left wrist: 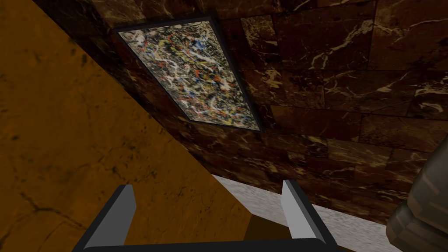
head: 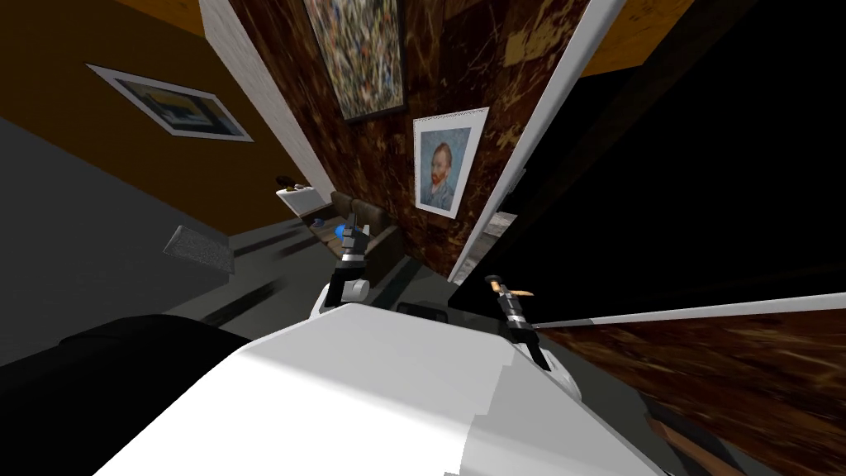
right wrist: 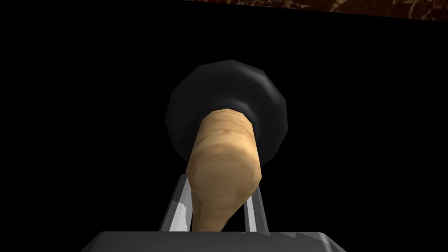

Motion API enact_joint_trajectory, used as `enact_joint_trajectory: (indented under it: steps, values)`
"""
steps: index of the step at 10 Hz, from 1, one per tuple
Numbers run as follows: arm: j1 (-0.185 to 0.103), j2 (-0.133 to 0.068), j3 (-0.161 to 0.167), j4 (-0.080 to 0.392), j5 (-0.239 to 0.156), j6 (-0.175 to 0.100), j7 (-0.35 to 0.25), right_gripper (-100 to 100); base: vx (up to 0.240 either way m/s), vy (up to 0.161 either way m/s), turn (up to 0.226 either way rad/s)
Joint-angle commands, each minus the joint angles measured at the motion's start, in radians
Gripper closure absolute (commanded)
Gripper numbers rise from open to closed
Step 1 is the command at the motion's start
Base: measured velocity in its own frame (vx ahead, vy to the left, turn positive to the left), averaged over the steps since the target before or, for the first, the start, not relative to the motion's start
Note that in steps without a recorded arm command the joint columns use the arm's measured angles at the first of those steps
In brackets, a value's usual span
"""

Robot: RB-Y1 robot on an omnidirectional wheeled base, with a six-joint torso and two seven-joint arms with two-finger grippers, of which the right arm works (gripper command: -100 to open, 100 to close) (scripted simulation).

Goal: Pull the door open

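The door (head: 677,190) is a flat black plane on my right, set in a white frame (head: 529,140). Its tan handle (right wrist: 225,162) sticks out of a round black base (right wrist: 227,83) on the door face. My right gripper (right wrist: 218,183) is shut on this handle, one finger pressing each side. In the head view the right gripper (head: 498,285) sits at the door's near edge with the handle (head: 519,292) poking out beside it. My left gripper (head: 351,223) is raised ahead of my chest, and its fingers (left wrist: 124,205) stand open around nothing.
A brown sofa (head: 376,231) and a small white table (head: 299,198) stand ahead against the dark marbled wall (head: 463,74). A portrait (head: 442,165) hangs next to the door frame. A grey mat (head: 198,248) lies on the floor to the left. More brown wall (head: 743,380) runs close on my right.
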Motion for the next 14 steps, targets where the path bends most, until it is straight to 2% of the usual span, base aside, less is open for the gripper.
enact_joint_trajectory:
  steps: [1,3,4,5,8,14]
  values:
    - [0.02,-0.017,0.006,-0.003,0.003,-0.028,-0.015,100,-0.215,-0.078,0.144]
    - [0.036,-0.029,0.012,-0.003,0.005,-0.051,-0.027,100,-0.187,-0.062,0.106]
    - [0.038,-0.023,0.013,-0.015,0.005,-0.034,-0.024,100,-0.07,-0.019,0.017]
    - [0.049,-0.03,0.019,-0.001,0.006,-0.062,-0.032,100,-0.152,-0.058,0.178]
    - [0.065,-0.047,0.026,0.021,0.007,-0.111,-0.046,100,-0.218,-0.089,0.196]
    - [0.09,-0.075,0.038,0.057,0.008,-0.191,-0.067,100,-0.184,-0.062,0.135]
